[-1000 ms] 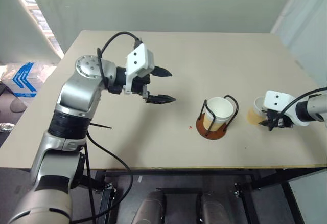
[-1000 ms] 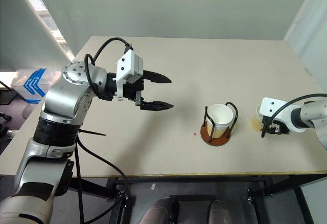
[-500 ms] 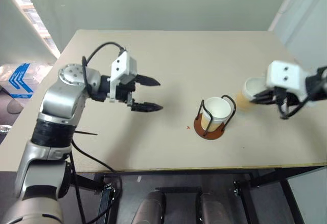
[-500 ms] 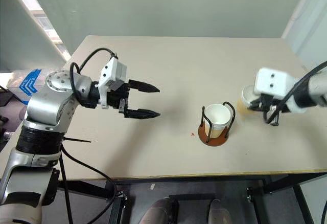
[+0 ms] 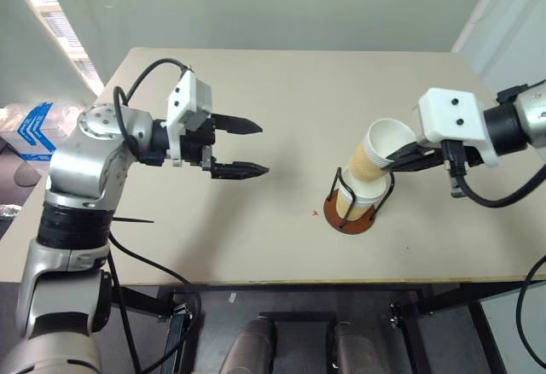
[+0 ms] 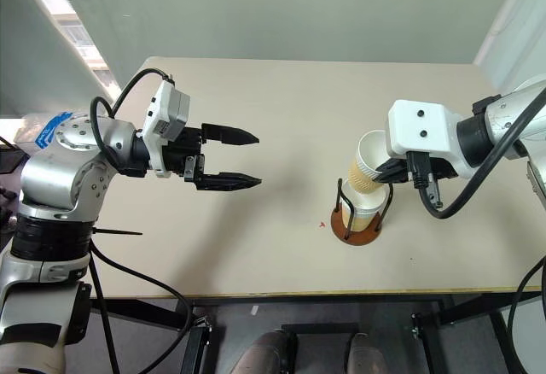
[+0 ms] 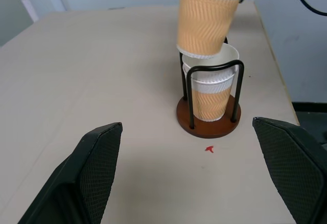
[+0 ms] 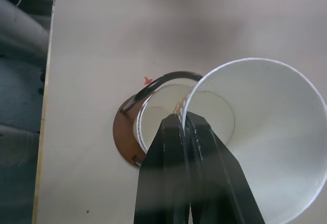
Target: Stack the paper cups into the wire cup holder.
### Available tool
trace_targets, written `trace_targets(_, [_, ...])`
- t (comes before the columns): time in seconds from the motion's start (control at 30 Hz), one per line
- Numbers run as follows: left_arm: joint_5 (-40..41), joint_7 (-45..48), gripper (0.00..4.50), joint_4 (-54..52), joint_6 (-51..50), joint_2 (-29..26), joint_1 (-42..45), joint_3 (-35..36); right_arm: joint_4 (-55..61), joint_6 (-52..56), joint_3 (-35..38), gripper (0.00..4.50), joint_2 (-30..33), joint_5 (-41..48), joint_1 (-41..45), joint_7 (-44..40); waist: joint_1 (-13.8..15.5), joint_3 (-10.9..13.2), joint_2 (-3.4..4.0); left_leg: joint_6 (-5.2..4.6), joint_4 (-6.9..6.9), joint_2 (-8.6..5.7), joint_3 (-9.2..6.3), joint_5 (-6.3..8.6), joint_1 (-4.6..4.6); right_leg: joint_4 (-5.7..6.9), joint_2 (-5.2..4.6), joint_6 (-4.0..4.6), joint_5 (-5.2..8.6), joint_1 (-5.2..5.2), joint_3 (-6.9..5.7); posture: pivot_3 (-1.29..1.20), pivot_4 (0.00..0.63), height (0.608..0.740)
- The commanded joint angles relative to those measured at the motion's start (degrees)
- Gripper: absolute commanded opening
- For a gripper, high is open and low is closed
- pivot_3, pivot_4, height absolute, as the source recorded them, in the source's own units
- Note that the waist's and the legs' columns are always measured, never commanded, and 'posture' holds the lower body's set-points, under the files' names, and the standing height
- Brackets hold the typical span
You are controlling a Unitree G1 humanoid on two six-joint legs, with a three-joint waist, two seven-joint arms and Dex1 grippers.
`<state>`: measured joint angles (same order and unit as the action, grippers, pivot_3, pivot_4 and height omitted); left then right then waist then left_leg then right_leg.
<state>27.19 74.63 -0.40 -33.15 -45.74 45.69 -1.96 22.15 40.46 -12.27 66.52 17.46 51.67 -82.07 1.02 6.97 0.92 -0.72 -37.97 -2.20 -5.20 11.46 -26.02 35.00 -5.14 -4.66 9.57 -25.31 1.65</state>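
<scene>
The wire cup holder (image 5: 351, 220), a reddish-brown disc with black wire loops, stands right of the table's middle and has two nested paper cups (image 5: 365, 195) upright in it. My right gripper (image 5: 401, 159) is shut on the rim of a third paper cup (image 5: 375, 154). It holds that cup tilted just above the cups in the holder. The right wrist view shows the pinched white rim (image 8: 191, 112) over the holder (image 8: 122, 137). My left gripper (image 5: 263, 147) hangs open over the table well left of the holder, with nothing between its fingers (image 7: 97, 162).
A small red mark (image 5: 316, 213) lies on the beige table (image 5: 256, 237) just left of the holder. On the floor beyond the table's left edge sits a blue and white box (image 5: 38, 126). The table's front edge runs close below the holder.
My right gripper closed on the cup at the table's right side, lifted it and carried it left to above the holder. The left arm drew back slightly to the left.
</scene>
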Motion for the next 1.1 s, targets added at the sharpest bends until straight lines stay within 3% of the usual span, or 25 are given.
trace_targets(0.03, [0.8, -0.5, 4.5, -2.1, 0.0, -1.0, -0.2, 1.8, 0.2, -2.7, 0.9, 0.02, 1.6, -1.1, -1.7, -0.8, 0.0, 0.0, 0.0, 0.0, 0.01, 0.0, 0.0, 0.0, 0.0, 0.0, 0.0, 0.0, 0.0, 0.0, 0.0, 0.0, 0.15, 0.74])
trace_targets(0.27, [-0.4, -0.4, 4.5, -1.4, 1.4, -1.0, 0.0, 0.8, 0.4, -3.3, -2.0, 0.02, -2.1, -4.5, -3.0, 2.2, -0.1, 0.0, 0.0, 0.03, 0.0, 0.0, -0.01, -0.02, 0.03, 0.02, 0.0, 0.06, -0.05, 0.0, 0.0, 0.0, 0.15, 0.74])
trace_targets(0.3, [-0.7, -0.5, 4.5, -1.3, 1.7, -0.8, -0.1, 0.6, 0.0, -2.5, -2.4, 0.2, -3.5, -5.5, -2.7, 4.0, -0.2, 0.0, 0.0, 0.03, 0.0, 0.01, -0.02, -0.02, 0.04, 0.02, 0.01, 0.08, -0.07, 0.01, 0.0, 0.0, 0.15, 0.74])
trace_targets(0.37, [-1.2, -0.4, 4.5, -1.4, 2.3, -0.9, -0.4, 0.0, -0.5, -1.3, -2.6, 0.64, -5.2, -6.6, -2.2, 6.4, -0.3, 0.0, 0.0, -0.01, 0.01, 0.0, -0.04, -0.02, 0.06, 0.03, 0.01, 0.11, -0.13, 0.0, 0.0, 0.0, 0.15, 0.74])
trace_targets(0.53, [-2.2, -0.2, 4.5, -0.8, 3.1, -1.1, -0.3, -0.3, -2.0, 2.8, 0.0, 2.3, -6.2, -4.6, 1.2, 7.2, -0.2, 0.0, 0.0, -0.09, 0.02, -0.01, -0.08, -0.06, 0.01, 0.01, 0.01, 0.13, -0.17, -0.01, -0.01, 0.0, 0.15, 0.74])
trace_targets(0.67, [-4.4, -4.1, 4.5, 1.4, 4.7, 0.1, 0.1, 0.7, -5.3, 9.0, 7.4, 3.7, -7.8, -0.7, 3.8, 11.7, -0.2, 0.0, 0.0, -0.09, 0.06, -0.01, -0.08, -0.06, 0.01, 0.0, 0.01, 0.15, -0.17, -0.01, -0.02, 0.0, 0.15, 0.74])
trace_targets(0.8, [-7.9, -17.4, 4.5, 8.1, 7.9, 5.1, 1.8, 4.4, -8.3, 13.6, 16.5, 3.7, -10.8, 0.0, 1.1, 21.6, 0.1, 0.0, -0.01, -0.05, 0.06, -0.01, -0.11, -0.08, 0.03, 0.0, 0.01, 0.17, -0.17, 0.01, -0.02, 0.0, 0.15, 0.74])
trace_targets(0.9, [-8.7, -26.1, 4.5, 11.8, 7.8, 8.1, 2.0, 8.0, -7.1, 17.2, 25.0, 3.7, -16.2, 0.0, -6.3, 31.0, 0.1, 0.0, -0.17, 0.08, 0.05, 0.0, -0.12, -0.16, 0.06, -0.02, 0.0, 0.22, -0.25, 0.05, -0.06, 0.0, 0.15, 0.74])
trace_targets(1.1, [-9.8, -32.5, 4.5, 12.7, 8.5, 9.9, -0.6, 9.8, -6.0, 15.8, 29.1, 3.7, -22.1, -2.0, -17.4, 42.1, 0.1, 0.1, -0.08, 0.17, 0.08, -0.03, -0.07, -0.19, 0.05, 0.0, 0.01, -0.02, -0.39, -0.05, -0.01, 0.0, 0.15, 0.74])
